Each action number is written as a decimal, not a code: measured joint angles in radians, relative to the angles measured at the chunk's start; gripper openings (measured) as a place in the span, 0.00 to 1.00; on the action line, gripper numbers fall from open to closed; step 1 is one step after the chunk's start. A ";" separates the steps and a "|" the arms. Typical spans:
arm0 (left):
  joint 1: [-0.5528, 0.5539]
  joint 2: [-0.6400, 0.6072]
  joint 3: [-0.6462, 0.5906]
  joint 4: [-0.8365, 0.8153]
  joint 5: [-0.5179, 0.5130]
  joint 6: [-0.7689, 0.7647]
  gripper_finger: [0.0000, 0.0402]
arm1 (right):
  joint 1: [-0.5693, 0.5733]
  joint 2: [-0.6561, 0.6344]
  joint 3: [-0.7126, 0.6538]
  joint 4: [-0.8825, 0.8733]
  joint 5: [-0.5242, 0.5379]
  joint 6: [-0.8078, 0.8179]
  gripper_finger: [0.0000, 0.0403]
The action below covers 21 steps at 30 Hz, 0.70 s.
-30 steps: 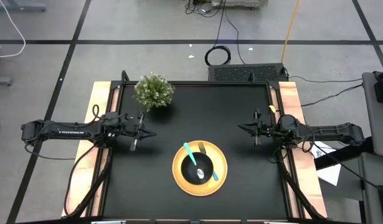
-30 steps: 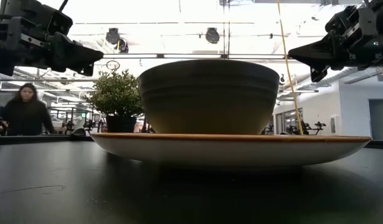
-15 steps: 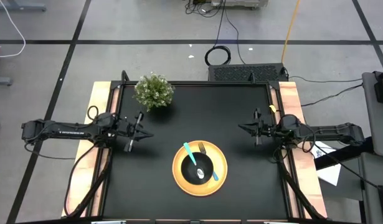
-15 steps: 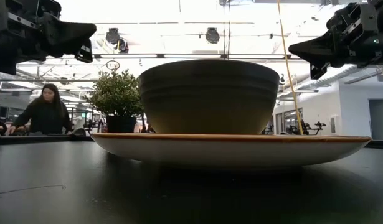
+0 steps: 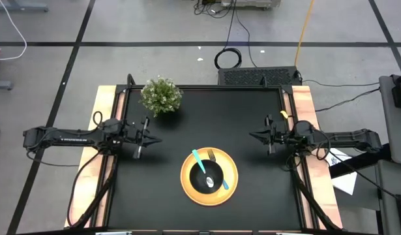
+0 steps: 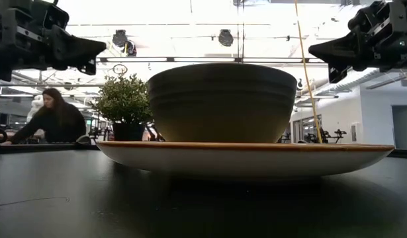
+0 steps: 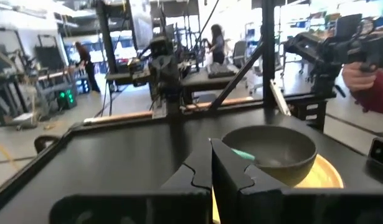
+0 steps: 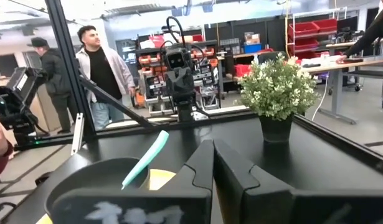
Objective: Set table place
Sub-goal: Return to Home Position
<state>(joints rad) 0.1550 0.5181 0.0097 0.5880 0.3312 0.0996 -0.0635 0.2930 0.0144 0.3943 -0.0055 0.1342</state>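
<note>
A round yellow plate [image 5: 230, 183] lies near the table's near edge, a black bowl [image 5: 212, 177] on it. A teal-handled spoon [image 5: 199, 161] leans in the bowl, its handle over the rim; a fork [image 5: 213, 156] lies on the plate beside it. My left gripper [image 5: 159, 138] is shut and empty above the table's left side. My right gripper [image 5: 252, 135] is shut and empty above the right side. Bowl and plate fill the low view [image 6: 222, 102]; the bowl shows in the left wrist view [image 7: 269, 149] and the spoon handle in the right wrist view [image 8: 147, 157].
A bushy green potted plant [image 5: 161, 95] stands at the far left of the black table [image 5: 207, 117]. Pale wooden strips [image 5: 311, 150] run along the left and right sides. People stand in the room beyond the table.
My left gripper has drawn back a little toward the table's left edge and come forward again, ending close to where it was. My right gripper has kept still. Plate, bowl, spoon and fork have not moved.
</note>
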 joint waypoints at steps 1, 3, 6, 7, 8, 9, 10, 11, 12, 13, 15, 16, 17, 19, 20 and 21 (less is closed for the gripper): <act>0.000 -0.003 0.000 -0.011 -0.007 -0.001 0.00 | 0.000 0.000 0.000 -0.006 0.000 -0.002 0.00; 0.000 -0.009 0.000 -0.021 -0.019 -0.002 0.00 | 0.000 0.000 0.000 -0.010 0.000 -0.004 0.00; 0.000 -0.011 0.000 -0.020 -0.020 -0.004 0.00 | 0.000 0.000 0.000 -0.004 0.000 -0.004 0.00; 0.000 -0.011 0.000 -0.018 -0.019 -0.004 0.00 | 0.000 0.000 0.000 -0.003 0.000 -0.004 0.00; 0.000 -0.011 0.000 -0.017 -0.019 -0.006 0.00 | 0.000 0.000 0.000 -0.002 0.000 -0.004 0.00; 0.000 -0.011 0.000 -0.017 -0.019 -0.009 0.00 | 0.000 0.000 0.000 -0.002 0.000 -0.004 0.00; 0.000 -0.011 0.000 -0.017 -0.019 -0.016 0.00 | 0.000 0.000 0.000 -0.002 0.001 -0.004 0.00; 0.000 -0.010 0.000 -0.017 -0.019 -0.025 0.01 | 0.000 0.000 0.000 -0.002 0.001 -0.002 0.00; 0.000 -0.010 0.000 -0.017 -0.019 -0.030 0.01 | 0.000 0.000 0.000 -0.002 0.001 0.000 0.00; 0.000 -0.010 0.000 -0.016 -0.019 -0.033 0.02 | 0.000 0.000 0.000 -0.002 0.001 0.000 0.00; 0.000 -0.010 0.000 -0.011 -0.019 -0.032 0.04 | 0.000 0.000 0.000 -0.002 0.001 0.001 0.00; 0.000 -0.010 0.000 -0.011 -0.019 -0.029 0.05 | 0.000 0.000 0.000 -0.002 0.003 0.001 0.00; 0.000 -0.010 0.000 -0.011 -0.019 -0.028 0.05 | 0.000 0.000 0.000 -0.002 0.004 0.001 0.00; 0.000 -0.010 0.000 -0.011 -0.019 -0.031 0.06 | 0.000 0.000 0.000 -0.002 0.004 0.000 0.00; 0.000 -0.010 0.000 -0.011 -0.019 -0.036 0.06 | 0.000 0.000 0.000 -0.002 0.004 0.000 0.00; 0.000 -0.010 0.000 -0.011 -0.019 -0.044 0.06 | 0.000 0.000 0.000 -0.002 0.004 0.002 0.00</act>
<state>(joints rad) 0.1555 0.5083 0.0097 0.5766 0.3119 0.0555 -0.0639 0.2932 0.0143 0.3920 -0.0013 0.1365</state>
